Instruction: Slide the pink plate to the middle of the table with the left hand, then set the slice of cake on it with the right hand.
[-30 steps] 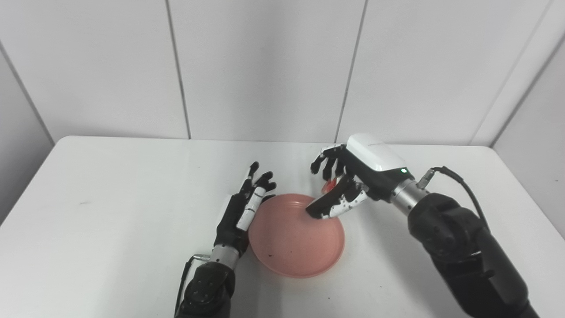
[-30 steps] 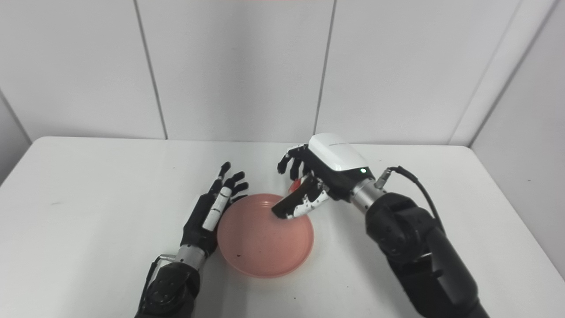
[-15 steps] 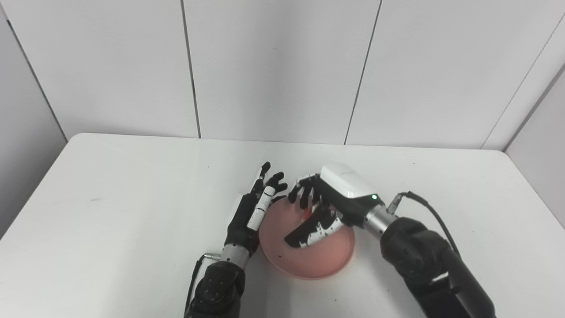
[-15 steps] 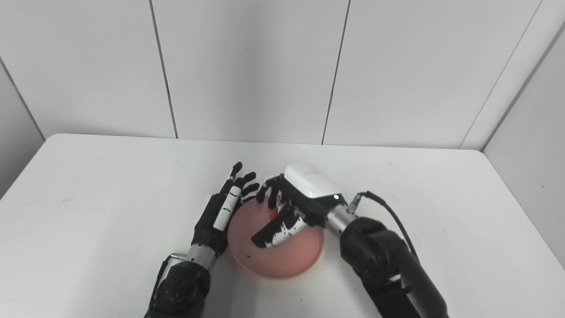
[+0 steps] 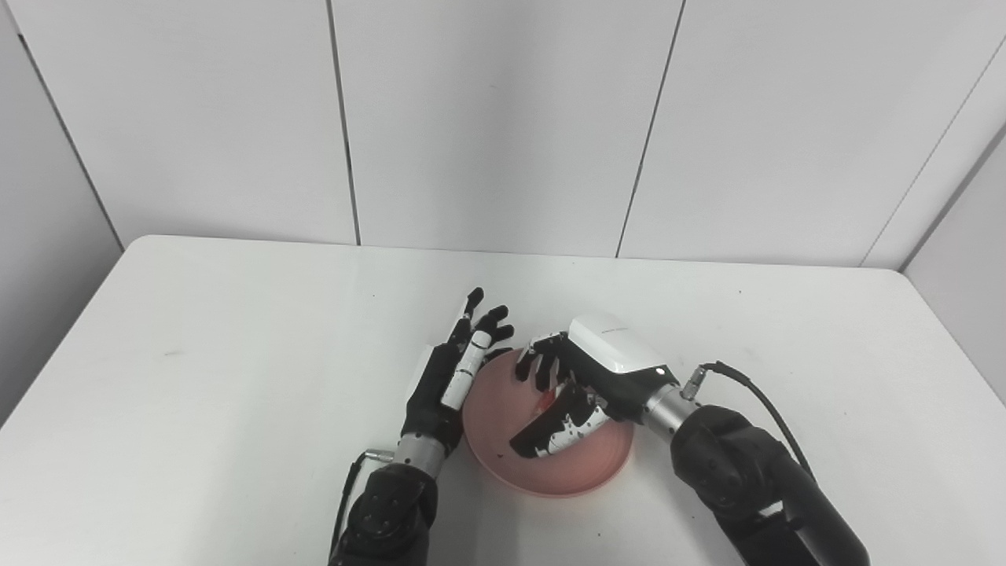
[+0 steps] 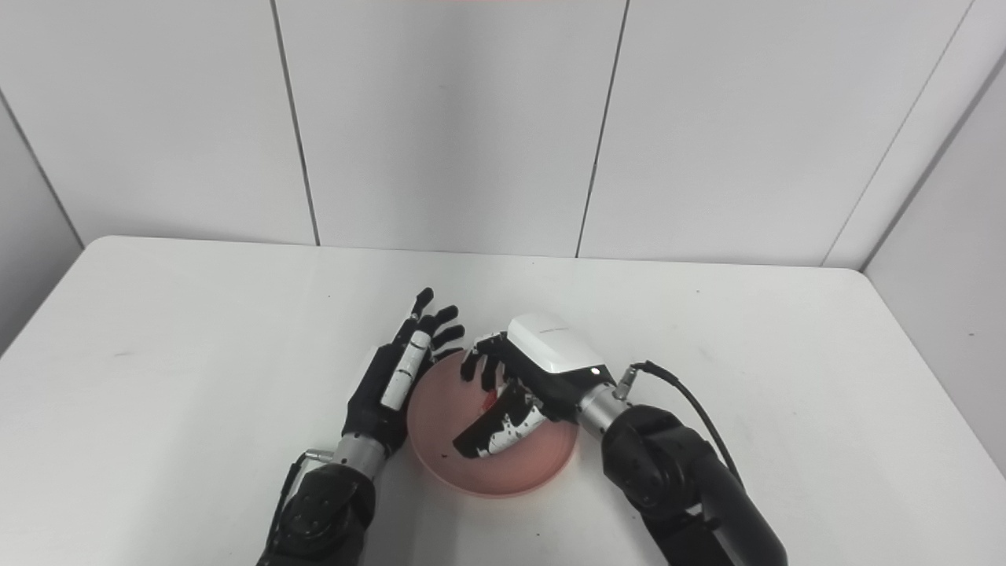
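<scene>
1. Round pink plate (image 5: 550, 464) sits mid-table (image 5: 196, 377).
2. Right hand (image 5: 578, 385) pinches the red-topped cake slice (image 5: 548, 402) directly above it (barely visible).
3. Left hand (image 5: 456, 373) rests spread, touching the plate's left rim.

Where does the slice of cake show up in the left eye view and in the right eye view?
Left eye view: the slice of cake is a small red patch between the right hand's fingers, over the pink plate, just below picture centre.
Right eye view: the same red patch, slightly left of picture centre.
Shared landmark: the left hand, fingers apart at the plate's left rim.
</scene>
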You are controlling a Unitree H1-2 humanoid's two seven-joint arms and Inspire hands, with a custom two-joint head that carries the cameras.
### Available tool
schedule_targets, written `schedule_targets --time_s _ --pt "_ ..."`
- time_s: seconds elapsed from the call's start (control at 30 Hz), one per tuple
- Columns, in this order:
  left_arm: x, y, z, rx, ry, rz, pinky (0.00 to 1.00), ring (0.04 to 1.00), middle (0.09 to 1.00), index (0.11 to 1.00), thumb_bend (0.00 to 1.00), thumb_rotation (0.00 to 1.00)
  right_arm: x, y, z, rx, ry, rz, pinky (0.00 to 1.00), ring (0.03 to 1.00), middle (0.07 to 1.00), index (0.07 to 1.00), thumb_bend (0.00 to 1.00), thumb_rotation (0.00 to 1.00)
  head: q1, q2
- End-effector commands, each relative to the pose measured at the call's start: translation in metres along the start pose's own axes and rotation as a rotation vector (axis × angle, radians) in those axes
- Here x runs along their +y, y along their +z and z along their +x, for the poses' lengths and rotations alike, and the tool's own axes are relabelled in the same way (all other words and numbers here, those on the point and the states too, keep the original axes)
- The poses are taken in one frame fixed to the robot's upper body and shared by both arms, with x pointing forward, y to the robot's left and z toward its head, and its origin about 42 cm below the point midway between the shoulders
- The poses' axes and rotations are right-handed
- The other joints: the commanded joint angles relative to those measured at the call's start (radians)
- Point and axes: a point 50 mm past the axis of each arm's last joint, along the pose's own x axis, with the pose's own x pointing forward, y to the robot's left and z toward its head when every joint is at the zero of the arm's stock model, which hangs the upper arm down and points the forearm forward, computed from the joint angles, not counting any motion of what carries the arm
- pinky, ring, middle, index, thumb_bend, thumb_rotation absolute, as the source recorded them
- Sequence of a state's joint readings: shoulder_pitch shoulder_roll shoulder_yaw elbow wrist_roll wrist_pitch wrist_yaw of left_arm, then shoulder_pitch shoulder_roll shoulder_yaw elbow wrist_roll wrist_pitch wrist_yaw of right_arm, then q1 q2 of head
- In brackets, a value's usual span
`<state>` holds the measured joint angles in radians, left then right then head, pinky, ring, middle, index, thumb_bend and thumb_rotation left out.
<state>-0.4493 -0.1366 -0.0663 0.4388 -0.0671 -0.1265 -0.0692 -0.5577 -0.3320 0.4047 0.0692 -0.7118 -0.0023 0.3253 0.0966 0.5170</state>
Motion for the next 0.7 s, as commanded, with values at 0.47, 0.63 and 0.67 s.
schedule_targets --time_s 0.47,0.63,0.67 --pt "0.008 -0.019 -0.018 0.082 0.010 -0.001 0.74 0.832 0.894 1.000 0.66 0.85 -0.016 -0.002 -0.004 -0.082 -0.020 -0.080 0.58 0.660 0.715 0.681 0.96 0.56 -0.009 0.004" --pt "0.012 -0.019 -0.021 0.081 0.018 -0.001 0.74 0.841 0.901 1.000 0.65 0.83 -0.014 -0.003 -0.006 -0.086 -0.031 -0.055 0.62 0.705 0.749 0.714 0.99 0.53 -0.012 0.007" --pt "0.013 -0.019 -0.021 0.081 0.021 0.001 0.74 0.842 0.901 1.000 0.65 0.83 -0.013 -0.003 -0.006 -0.091 -0.038 -0.050 0.62 0.705 0.749 0.719 0.99 0.55 -0.012 0.007"
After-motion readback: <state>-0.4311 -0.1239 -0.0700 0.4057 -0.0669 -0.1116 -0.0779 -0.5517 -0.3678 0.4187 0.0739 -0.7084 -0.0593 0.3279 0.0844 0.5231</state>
